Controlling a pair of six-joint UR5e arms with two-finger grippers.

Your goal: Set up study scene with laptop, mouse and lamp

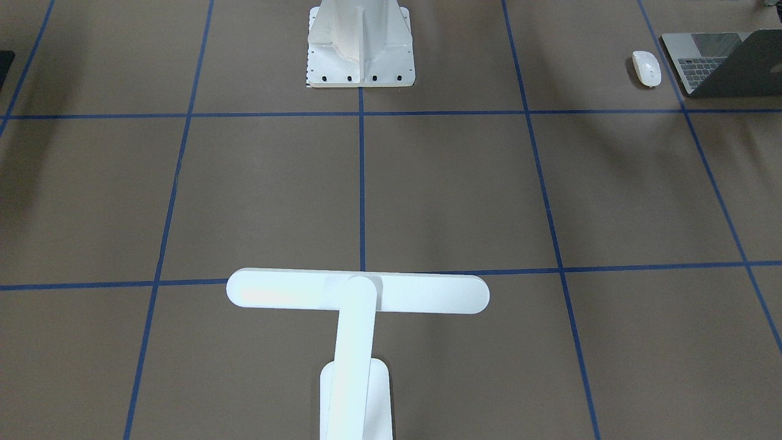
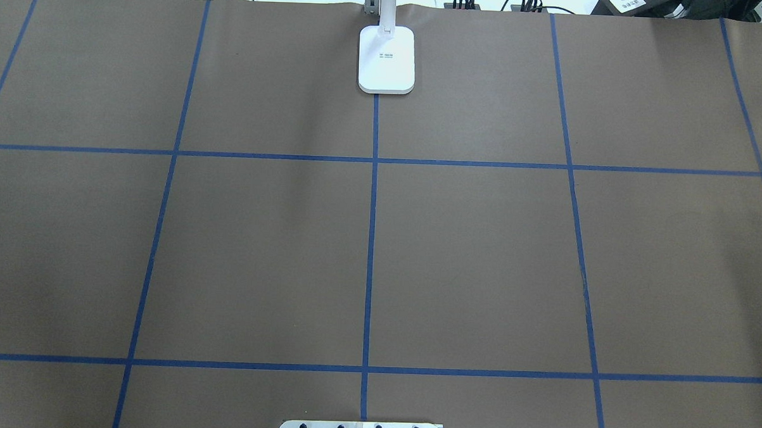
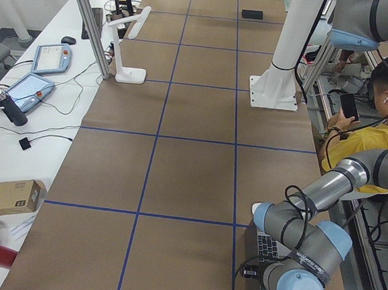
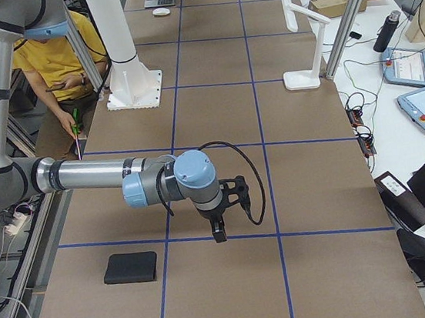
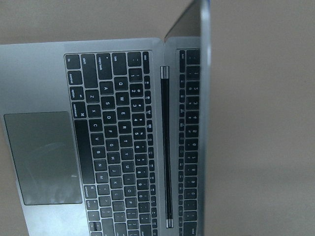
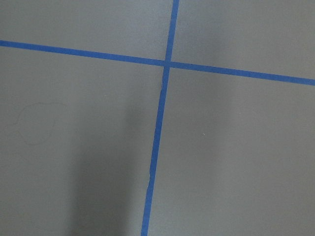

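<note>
- At the bench's left end, on the robot's side: laptop sits open, keys and trackpad facing up, dark lid raised.
- mouse lies flat just beside the laptop, on the side toward mid-bench. Small gap between them, not touching.
- lamp stands upright at the far edge from the robot. Its base sits on the centre blue tape line, and the bar head reaches out over the bench as a T.
- left arm: folded low, elbow bent, wrist hanging right over the laptop. The wrist camera looks straight down on the keyboard, with the lid edge-on.
- left pincer: only a dark bit shows at the wrist end, so I can't tell how far apart the fingers are.
- right arm: forearm stretched about level out over the bench, wrist bent down.
- right pincer: points straight down by a tape crossing, nothing visibly in it. Seen only from the side, but it is wide open.
- black mat lies flat near the right pincer, on the robot's side of it.
- white pedestal is bolted at mid-bench on the robot's side.
- Person in a yellow shirt sits behind the robot, phone in hand.
</note>
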